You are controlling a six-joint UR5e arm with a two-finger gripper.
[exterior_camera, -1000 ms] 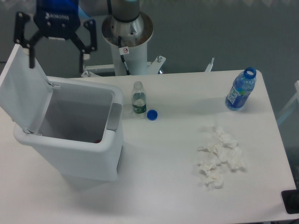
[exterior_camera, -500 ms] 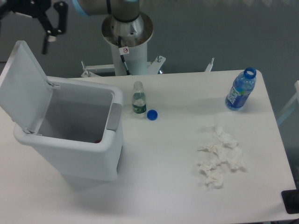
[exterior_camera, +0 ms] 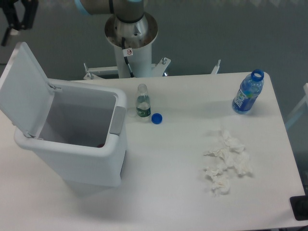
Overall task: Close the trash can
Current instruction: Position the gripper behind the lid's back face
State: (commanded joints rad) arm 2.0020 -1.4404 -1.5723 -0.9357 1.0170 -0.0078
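My gripper (exterior_camera: 17, 17) sits at top-left corner, mostly out of frame, so I can't tell its finger spacing. Trash can (exterior_camera: 77, 144) stands on the table's left, lid (exterior_camera: 24, 91) up and tilted back. Risk: pushing the lid from the wrong side could tip the bin. Something small and reddish lies inside. Right of it: small bottle (exterior_camera: 142, 102) uncapped, blue cap (exterior_camera: 156, 118), blue bottle (exterior_camera: 248, 92) capped.

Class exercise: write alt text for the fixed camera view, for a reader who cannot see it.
A large white trash can stands on the left of a white table with its hinged lid raised open. The robot's gripper is only partly in frame at the top left, above the lid. One uncapped bottle, one capped bottle, a blue cap and crumpled tissues lie to the right.
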